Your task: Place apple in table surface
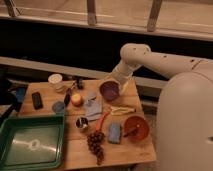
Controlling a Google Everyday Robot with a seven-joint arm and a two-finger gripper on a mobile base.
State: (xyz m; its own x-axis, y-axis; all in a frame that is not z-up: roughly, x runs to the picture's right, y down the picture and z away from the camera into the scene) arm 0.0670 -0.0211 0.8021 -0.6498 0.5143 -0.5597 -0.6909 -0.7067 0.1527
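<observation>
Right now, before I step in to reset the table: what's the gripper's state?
Gripper: open, well above the wooden tabletop, over the purple bowl; it is not touching the apple.

- Green tray (30, 142): set at front left.
- Purple bowl (108, 90) and orange-red bowl (136, 128): placed toward the right.
- Grape bunch (96, 143): laid beside a blue sponge (114, 133).
- White cup (55, 80), possibly lidded: stood rear left.
</observation>
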